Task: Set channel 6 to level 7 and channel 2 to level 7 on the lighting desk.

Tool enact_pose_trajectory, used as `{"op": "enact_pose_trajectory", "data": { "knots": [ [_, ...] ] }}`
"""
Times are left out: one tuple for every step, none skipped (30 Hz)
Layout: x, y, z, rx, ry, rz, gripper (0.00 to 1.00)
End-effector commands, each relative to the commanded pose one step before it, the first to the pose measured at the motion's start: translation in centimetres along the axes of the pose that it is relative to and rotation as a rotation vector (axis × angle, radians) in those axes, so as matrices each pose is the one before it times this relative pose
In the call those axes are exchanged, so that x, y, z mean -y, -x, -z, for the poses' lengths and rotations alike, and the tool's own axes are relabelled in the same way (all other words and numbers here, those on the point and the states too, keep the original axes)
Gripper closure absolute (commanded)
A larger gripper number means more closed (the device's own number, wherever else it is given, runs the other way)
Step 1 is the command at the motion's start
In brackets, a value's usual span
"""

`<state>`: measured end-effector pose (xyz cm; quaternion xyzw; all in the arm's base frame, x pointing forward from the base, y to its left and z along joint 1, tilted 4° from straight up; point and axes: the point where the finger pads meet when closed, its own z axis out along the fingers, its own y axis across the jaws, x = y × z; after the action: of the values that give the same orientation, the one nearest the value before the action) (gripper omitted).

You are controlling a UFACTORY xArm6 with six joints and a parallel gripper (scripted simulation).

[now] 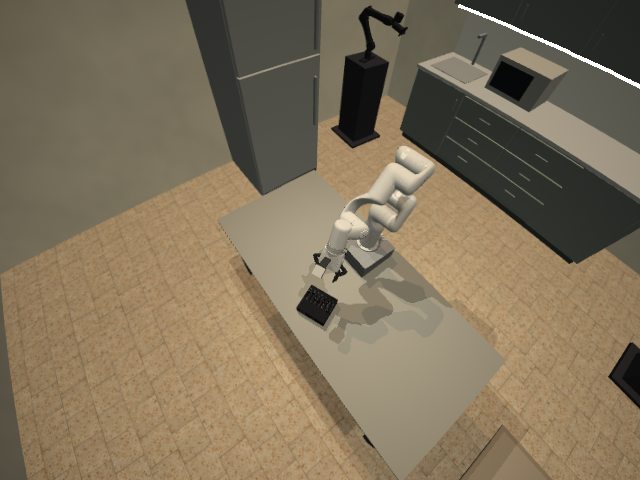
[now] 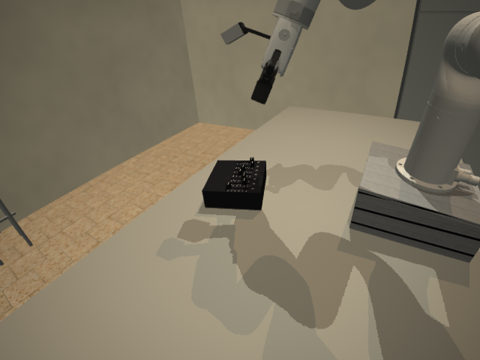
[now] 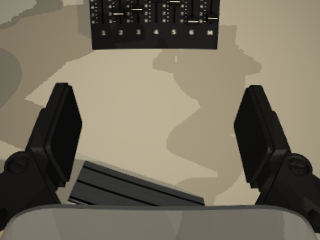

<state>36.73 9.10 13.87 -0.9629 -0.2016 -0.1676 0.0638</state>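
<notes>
The lighting desk (image 1: pixel 316 305) is a small black box standing flat on the grey table, also seen in the exterior view (image 2: pixel 235 184). In the wrist view the desk (image 3: pixel 155 6) lies at the top edge with several faders in a row. The channel 6 cap (image 3: pixel 194 22) sits near the numbered end of its slot. The channel 2 cap (image 3: pixel 118 14) sits a little farther from that end. My gripper (image 3: pixel 158 103) (image 2: pixel 262 91) is open and empty. It hangs high above the table, short of the desk on the arm's side.
The arm's grey base block (image 2: pixel 418 201) stands on the table to the right of the desk and shows under the gripper in the wrist view (image 3: pixel 134 187). The table's edge runs close along the desk's far side (image 1: pixel 289 310). A fridge and kitchen counters stand well away.
</notes>
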Motion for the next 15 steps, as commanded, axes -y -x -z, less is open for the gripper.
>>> {"op": "enact_pose_trajectory", "data": {
  "knots": [
    [-0.021, -0.175, 0.089, -0.00318, 0.00074, 0.00427, 0.00],
    [0.004, -0.012, -0.012, 0.00076, -0.00016, 0.00515, 0.00],
    [0.007, -0.019, -0.020, 0.00120, -0.00026, 0.00818, 0.00],
    [0.009, -0.027, -0.028, 0.00172, -0.00039, 0.01174, 0.00],
    [0.012, -0.036, -0.038, 0.00230, -0.00055, 0.01574, 0.00],
    [0.014, -0.047, -0.049, 0.00293, -0.00075, 0.02011, 0.00],
    [0.016, -0.057, -0.060, 0.00360, -0.00099, 0.02476, 0.00],
    [0.017, -0.069, -0.072, 0.00428, -0.00128, 0.02964, 0.00],
    [0.017, -0.081, -0.085, 0.00496, -0.00163, 0.03466, 0.00],
    [0.016, -0.093, -0.099, 0.00563, -0.00205, 0.03976, 0.00],
    [0.013, -0.105, -0.113, 0.00628, -0.00254, 0.04488, 0.00],
    [0.008, -0.117, -0.127, 0.00688, -0.00310, 0.04996, 0.00],
    [0.001, -0.128, -0.141, 0.00741, -0.00374, 0.05494, 0.00],
    [0.000, 0.000, 0.000, 0.00000, 0.00000, 0.00000, 0.00],
    [0.000, 0.000, 0.000, 0.00000, 0.00000, 0.00000, 0.00]
  ]
}}
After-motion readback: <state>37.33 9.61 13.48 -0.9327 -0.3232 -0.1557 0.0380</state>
